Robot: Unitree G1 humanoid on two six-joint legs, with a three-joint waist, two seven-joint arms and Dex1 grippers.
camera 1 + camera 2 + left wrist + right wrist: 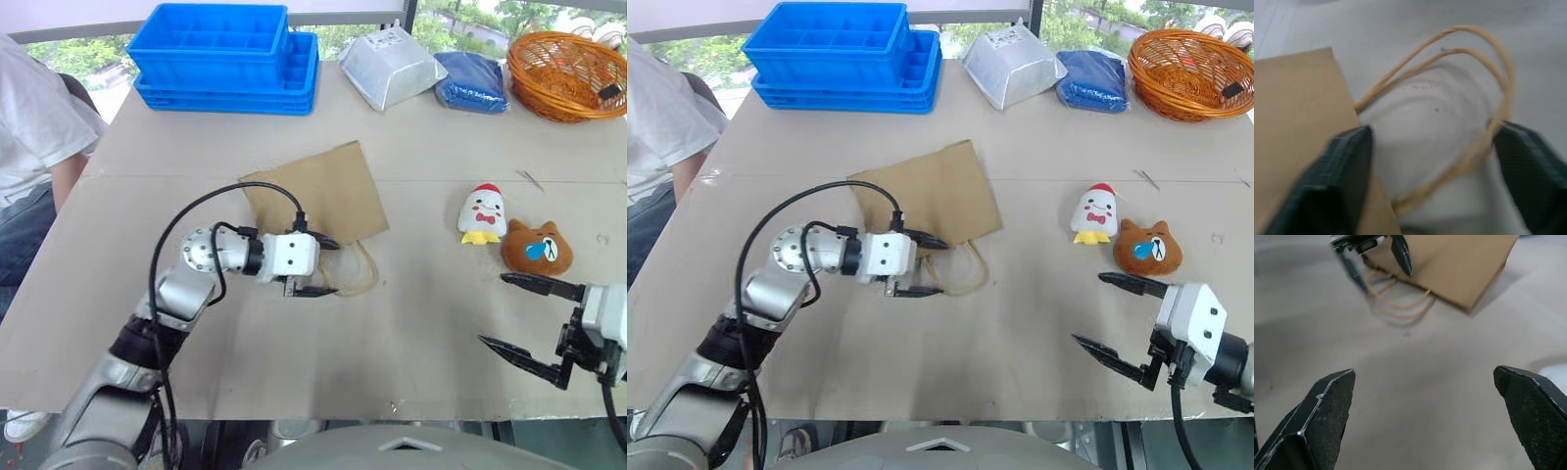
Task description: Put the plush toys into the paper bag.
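Looking down at the table, we see the paper bag lying flat near its middle, its two cord handles looped toward us. Our left gripper hovers over those handles with fingers parted, one at the bag's edge and one at the loops (we cannot tell whether they touch). Our right gripper is spread wide, holding nothing, just in front of the bear head. The chick lies beside the bear, well right of the bag.

brown paper bag, white chick, brown bear, blue trays
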